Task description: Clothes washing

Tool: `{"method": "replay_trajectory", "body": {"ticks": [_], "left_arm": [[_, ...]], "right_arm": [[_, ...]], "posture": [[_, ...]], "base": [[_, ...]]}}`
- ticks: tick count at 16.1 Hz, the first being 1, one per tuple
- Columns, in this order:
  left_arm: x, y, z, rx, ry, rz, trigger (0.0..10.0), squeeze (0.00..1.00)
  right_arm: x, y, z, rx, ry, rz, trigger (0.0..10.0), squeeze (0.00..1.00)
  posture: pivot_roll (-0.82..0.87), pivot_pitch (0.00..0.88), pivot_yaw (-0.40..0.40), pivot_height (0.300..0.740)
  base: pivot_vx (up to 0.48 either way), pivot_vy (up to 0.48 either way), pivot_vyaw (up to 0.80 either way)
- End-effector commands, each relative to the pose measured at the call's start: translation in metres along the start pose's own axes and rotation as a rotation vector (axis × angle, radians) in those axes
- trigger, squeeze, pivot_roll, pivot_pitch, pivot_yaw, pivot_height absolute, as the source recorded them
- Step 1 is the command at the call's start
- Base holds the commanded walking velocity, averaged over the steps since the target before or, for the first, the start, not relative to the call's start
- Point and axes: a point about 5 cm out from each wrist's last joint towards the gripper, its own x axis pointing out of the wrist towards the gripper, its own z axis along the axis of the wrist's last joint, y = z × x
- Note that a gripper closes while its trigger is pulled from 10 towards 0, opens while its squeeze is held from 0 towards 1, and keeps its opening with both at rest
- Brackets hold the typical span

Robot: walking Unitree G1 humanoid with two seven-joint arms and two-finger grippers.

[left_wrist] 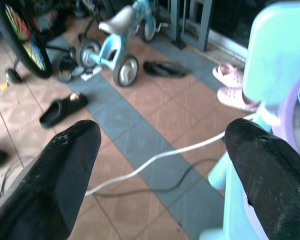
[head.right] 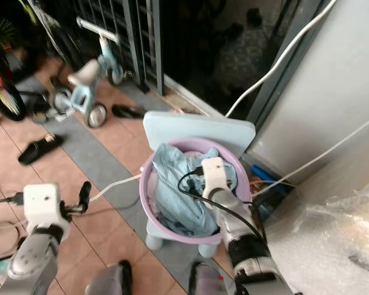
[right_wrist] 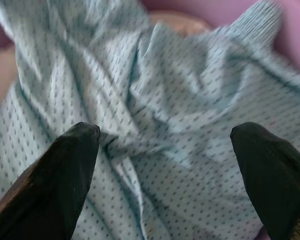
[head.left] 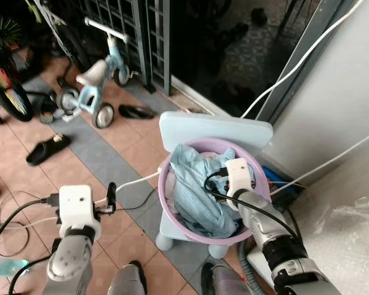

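One lilac basin [head.left: 167, 184] sits on one pale blue stool [head.left: 215, 131], holding one dotted light-blue garment [right_wrist: 160, 125]. The right gripper [right_wrist: 165, 150] hovers over that garment, fingers spread wide. The left gripper [left_wrist: 160, 150], also spread, hangs beside the stool above one white cable [left_wrist: 155, 157].

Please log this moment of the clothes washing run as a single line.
right gripper open over light blue garment in purple basin | left gripper open, above floor beside stool | nothing grasped

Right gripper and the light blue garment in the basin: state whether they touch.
Cannot tell. In the right wrist view the right gripper hangs open over the light blue garment, its fingertips overlapping the cloth without a plain gap or contact.
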Motion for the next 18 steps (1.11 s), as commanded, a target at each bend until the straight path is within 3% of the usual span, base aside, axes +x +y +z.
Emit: {"method": "replay_trajectory", "body": {"ticks": [1, 2, 3, 4, 5, 11, 18], "left_arm": [[-0.004, 0.000, 0.001, 0.019, 0.007, -0.004, 10.0, 0.00], [-0.006, 0.000, 0.002, 0.021, 0.010, -0.005, 10.0, 0.00], [-0.011, -0.002, 0.002, 0.022, 0.016, -0.006, 10.0, 0.00], [-0.016, -0.002, 0.004, 0.023, 0.020, -0.008, 10.0, 0.00], [-0.018, 0.001, 0.003, 0.028, 0.025, -0.004, 10.0, 0.00], [-0.026, 0.003, 0.002, 0.031, 0.046, 0.020, 10.0, 0.00], [-0.024, 0.001, 0.002, 0.029, 0.049, 0.019, 10.0, 0.00]], "right_arm": [[0.001, 0.001, -0.011, -0.012, 0.054, -0.009, 10.0, 0.00], [0.002, 0.001, -0.012, -0.020, 0.066, -0.015, 9.7, 0.00], [0.004, 0.005, -0.016, -0.011, 0.091, -0.016, 7.4, 0.00], [0.008, 0.012, -0.017, 0.000, 0.098, -0.011, 0.4, 0.00], [0.010, 0.016, -0.016, -0.003, 0.096, -0.007, 0.0, 0.00], [0.015, 0.044, -0.018, 0.015, 0.093, 0.026, 0.0, 0.00], [0.016, 0.057, -0.027, 0.050, 0.141, 0.071, 0.0, 0.00]], "posture": [[0.11, 0.292, -0.054, 0.740], [0.11, 0.295, -0.057, 0.740], [0.13, 0.306, -0.078, 0.740], [0.13, 0.315, -0.088, 0.740], [0.14, 0.324, -0.091, 0.740], [0.15, 0.328, -0.108, 0.740], [0.16, 0.321, -0.113, 0.740]], "base": [[0.000, 0.000, 0.00], [0.000, 0.000, 0.00], [0.000, 0.000, 0.00], [0.000, 0.000, 0.00], [0.000, 0.000, 0.00], [0.000, 0.000, 0.00], [0.000, 0.000, 0.00]]}}
